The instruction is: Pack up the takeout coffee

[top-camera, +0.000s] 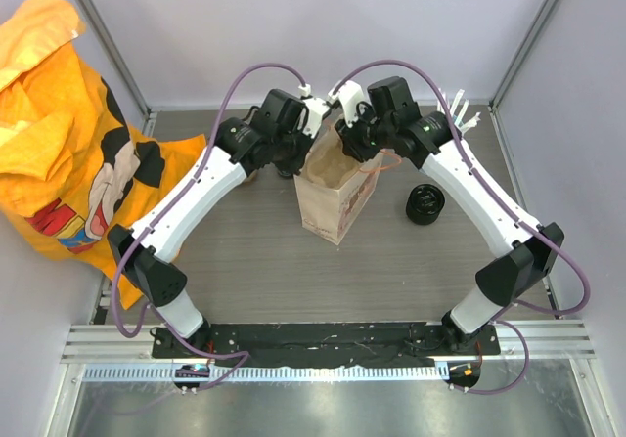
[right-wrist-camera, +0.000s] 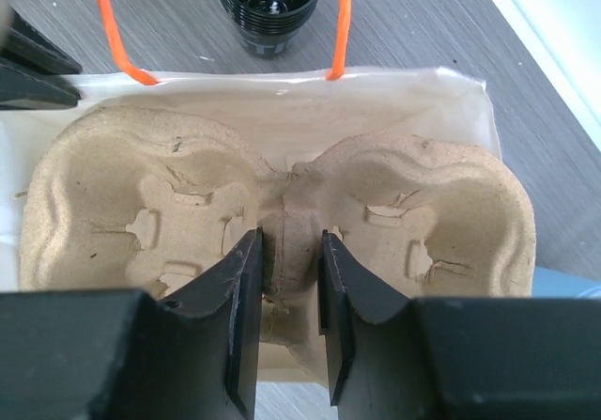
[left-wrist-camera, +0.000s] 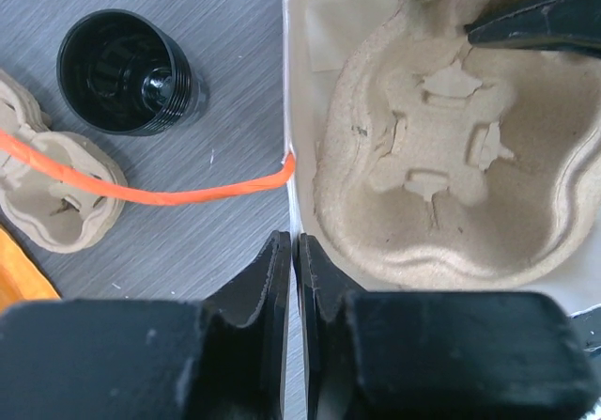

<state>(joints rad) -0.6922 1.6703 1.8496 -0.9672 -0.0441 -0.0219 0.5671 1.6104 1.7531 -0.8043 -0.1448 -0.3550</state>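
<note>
**Both grippers at the bag, coffee on the table to its right**

Far left: crumpled orange cloth (top-camera: 59, 144) with a cartoon print, lying off the table's (top-camera: 245, 251) left edge.

Left of the bag, wrist views only, since the left arm covers the spot from above: a spare pulp tray (left-wrist-camera: 52, 199) lies flat. Just beside it stands a second black cup (left-wrist-camera: 122, 72), ribbed at the rim and glossy inside. An orange handle (left-wrist-camera: 188, 194) from the bag trails across the spare tray.

Left gripper (left-wrist-camera: 294, 251): jaws pinched tight on the thin white rim of the paper bag (top-camera: 328, 207), right where that handle joins.

Centre: bag upright, mouth open. A two-cup pulp carrier (right-wrist-camera: 113, 185) sits tilted in the mouth, one end sticking out over the rim. Both of its wells are unfilled.

Right gripper (right-wrist-camera: 289, 246): reaches down into the bag. Jaws are closed on the carrier's middle ridge, one finger against each side of it.

Right of the bag: takeout coffee (top-camera: 424, 203), black, round lid facing up. It stands on the table outside the bag and apart from it, with neither gripper on it.

Far back right: white straws (top-camera: 460, 112) poke out behind the right arm.
</note>
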